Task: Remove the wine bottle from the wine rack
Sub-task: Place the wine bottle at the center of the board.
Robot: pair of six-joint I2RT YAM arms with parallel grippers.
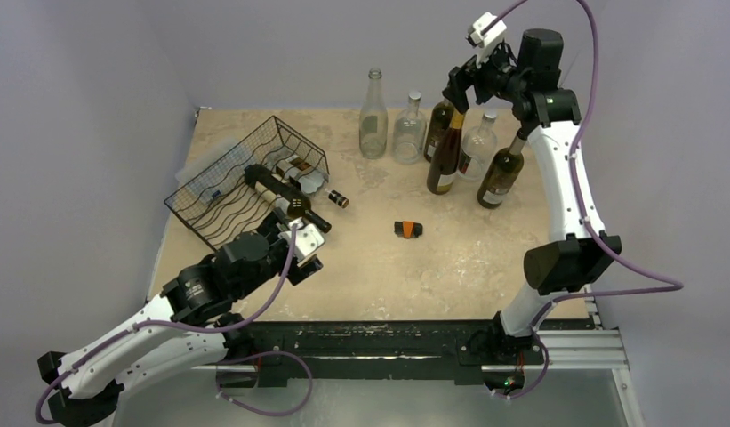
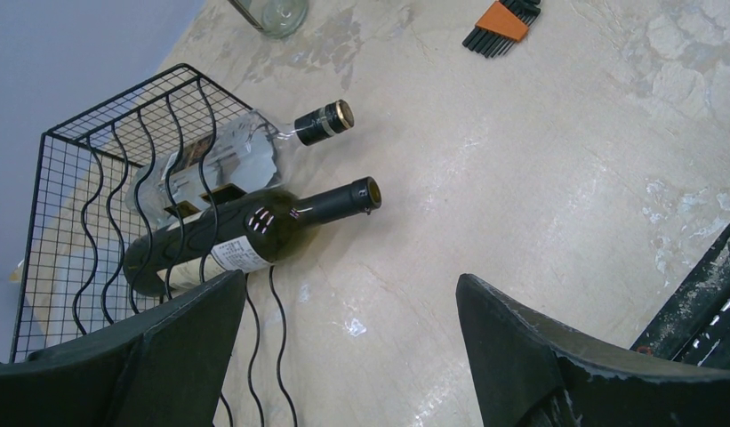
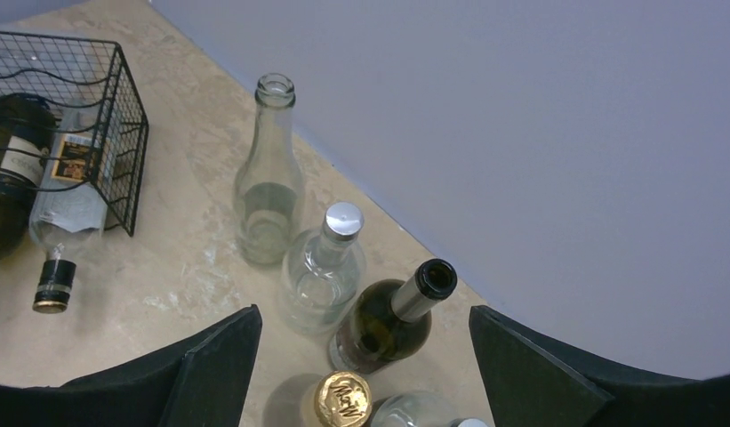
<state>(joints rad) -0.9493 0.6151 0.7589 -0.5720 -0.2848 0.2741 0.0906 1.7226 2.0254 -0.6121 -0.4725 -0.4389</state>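
The black wire wine rack [image 1: 220, 185] stands at the table's left. A dark wine bottle [image 1: 285, 201] lies on its wavy wires, neck poking out toward the table's middle. Beside it lies a clear labelled bottle [image 1: 306, 174] with a black cap. My left gripper [image 1: 305, 246] hovers just in front of the rack, open and empty. In the left wrist view the wine bottle [image 2: 254, 229] lies just beyond the left gripper [image 2: 352, 277]. My right gripper [image 1: 468, 84] is open, raised over the standing bottles at the back, holding nothing; in its wrist view the right gripper [image 3: 365, 311] straddles them from above.
Several bottles stand at the back right: a tall clear one [image 1: 373, 117], a clear one with a silver cap [image 1: 409, 130], a brown gold-topped one [image 1: 445, 158] and a dark olive one [image 1: 503, 175]. A small orange and black object [image 1: 407, 229] lies mid-table.
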